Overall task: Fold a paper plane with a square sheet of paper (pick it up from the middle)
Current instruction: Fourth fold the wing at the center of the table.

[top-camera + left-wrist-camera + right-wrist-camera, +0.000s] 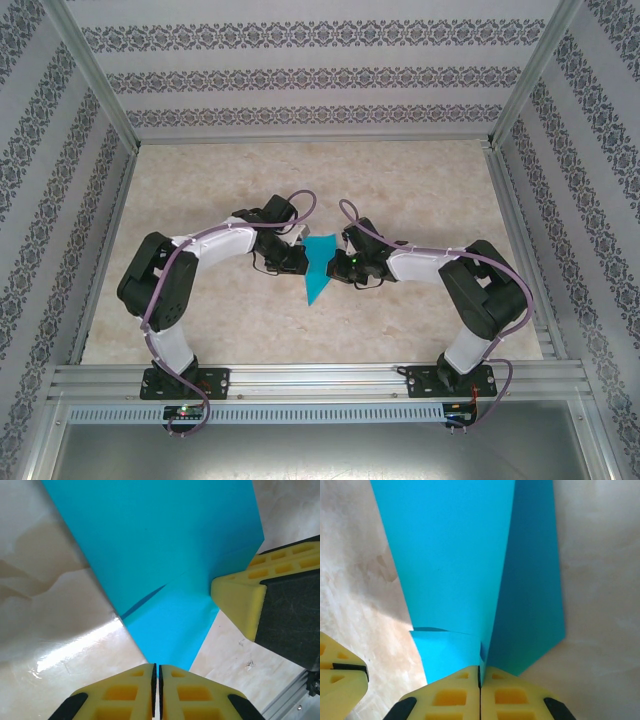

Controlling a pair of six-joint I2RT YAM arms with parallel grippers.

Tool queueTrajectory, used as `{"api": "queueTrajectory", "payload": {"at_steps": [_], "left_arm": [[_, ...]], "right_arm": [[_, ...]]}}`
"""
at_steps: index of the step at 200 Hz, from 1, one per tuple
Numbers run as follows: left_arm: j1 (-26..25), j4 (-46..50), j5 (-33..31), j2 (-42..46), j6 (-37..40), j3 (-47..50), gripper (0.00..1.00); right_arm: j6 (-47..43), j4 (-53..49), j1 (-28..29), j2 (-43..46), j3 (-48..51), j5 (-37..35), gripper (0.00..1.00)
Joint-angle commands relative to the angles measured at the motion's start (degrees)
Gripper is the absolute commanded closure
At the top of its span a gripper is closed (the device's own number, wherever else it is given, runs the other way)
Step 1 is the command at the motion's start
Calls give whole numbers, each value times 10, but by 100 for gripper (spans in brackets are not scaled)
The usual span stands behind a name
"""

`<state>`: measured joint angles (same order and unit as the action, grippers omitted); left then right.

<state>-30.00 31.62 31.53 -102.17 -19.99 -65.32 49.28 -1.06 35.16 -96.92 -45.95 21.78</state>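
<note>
The teal-blue square sheet of paper (318,265) lies mid-table, folded into a narrow dart-like shape whose point faces the arms. My right gripper (343,266) is on its right side. In the right wrist view its fingers (480,672) are shut on the paper's (455,565) centre crease, and one wing stands up on the right. My left gripper (297,258) is on the paper's left. Its yellow fingers (156,669) are slightly open with their tips at the edge of the paper (165,545), and nothing shows between the pads. The right gripper's finger (240,600) touches the paper's right edge.
The marble-patterned table (200,200) is bounded by aluminium rails, with patterned walls on three sides. The two arms arch inward from their bases at the near edge and meet at the centre.
</note>
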Motion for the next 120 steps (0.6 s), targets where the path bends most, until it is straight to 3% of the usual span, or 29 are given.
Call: {"api": "queueTrajectory", "payload": {"at_steps": [1, 37, 120], "left_arm": [[-1, -10, 22, -15, -13, -9, 87], [0, -36, 48, -44, -18, -8, 89], [-1, -40, 29, -89, -14, -16, 91]], "right_arm": [[-13, -15, 6, -1, -17, -12, 94], [-13, -18, 6, -3, -22, -13, 94], [-15, -19, 10, 2, -26, -3, 92]]}}
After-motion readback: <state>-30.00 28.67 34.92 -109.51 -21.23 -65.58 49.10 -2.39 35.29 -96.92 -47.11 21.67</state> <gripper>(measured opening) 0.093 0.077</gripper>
